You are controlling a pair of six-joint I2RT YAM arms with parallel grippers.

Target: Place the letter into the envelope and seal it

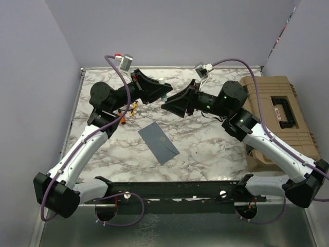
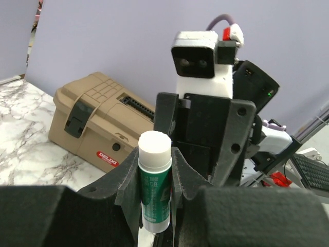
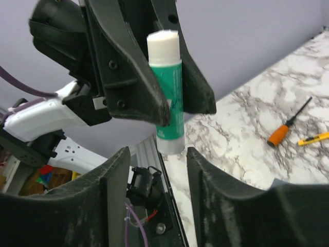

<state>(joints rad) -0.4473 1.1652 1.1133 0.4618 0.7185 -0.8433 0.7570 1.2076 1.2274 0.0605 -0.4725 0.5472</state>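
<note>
Glue stick (image 2: 154, 190) held up in the air
It is gripped by the left fingers (image 2: 127, 193), its label partly covered; the right fingers (image 3: 110, 185) are spread open near it. The envelope (image 1: 158, 142) is seen flat on the table (image 1: 216, 149).

Envelope (image 1: 158, 143) lies flat on the table (image 1: 216, 149); left gripper (image 1: 164, 92) faces right gripper (image 1: 166, 105) above

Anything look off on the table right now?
Two stray tools: an orange-handled screwdriver and a yellow tool lie loose on the marble table near the left arm. The envelope lies skewed to the table edges. No letter is visible.
</note>
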